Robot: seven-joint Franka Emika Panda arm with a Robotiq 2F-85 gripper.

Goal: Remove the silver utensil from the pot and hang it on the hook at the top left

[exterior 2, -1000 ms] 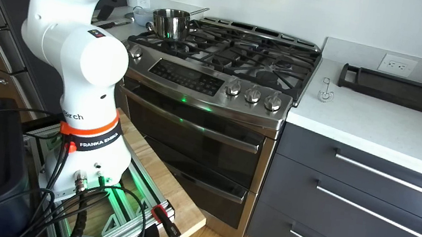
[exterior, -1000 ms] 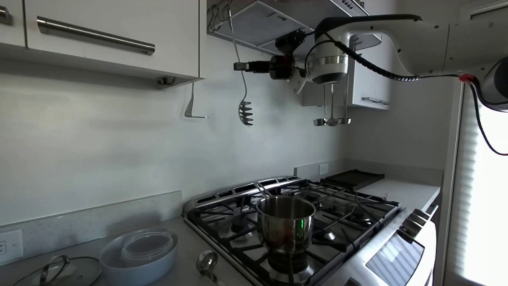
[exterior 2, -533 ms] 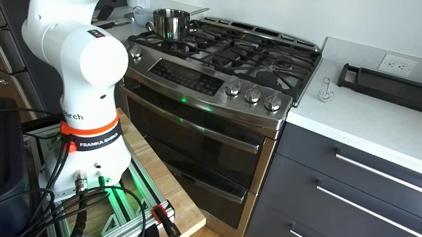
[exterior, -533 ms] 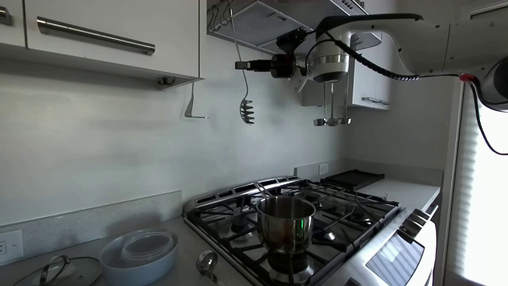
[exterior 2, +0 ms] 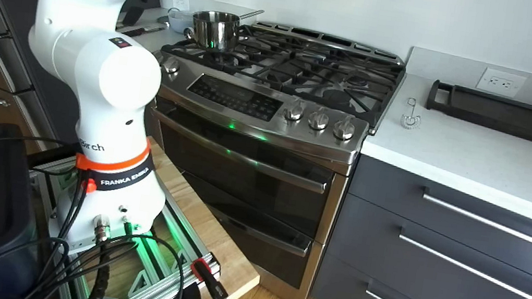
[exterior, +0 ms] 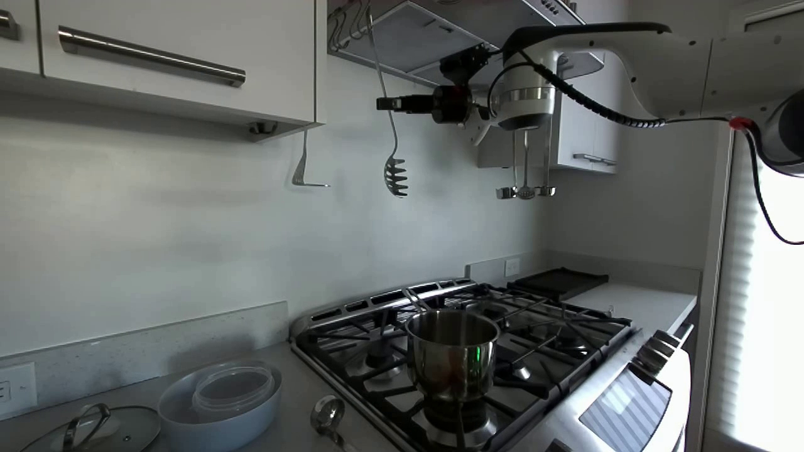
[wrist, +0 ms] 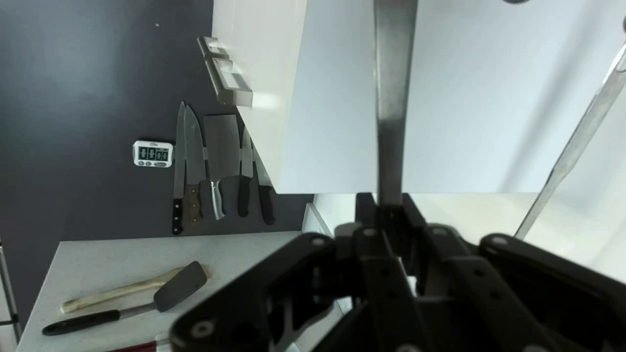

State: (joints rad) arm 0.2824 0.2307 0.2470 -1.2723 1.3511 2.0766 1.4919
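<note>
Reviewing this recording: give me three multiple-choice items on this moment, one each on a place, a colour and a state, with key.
1. Where is the pot?
A) On the counter
B) On the stove
C) Inside a bowl

2. What colour is the case of the timer?
A) White
B) Red
C) Green

3. How is the hand?
A) Open
B) Shut on nothing
C) Shut on the silver utensil

1 B: both exterior views show it standing there.
2 A: the wrist view shows white casing.
3 C: the wrist view shows the handle pinched.
</note>
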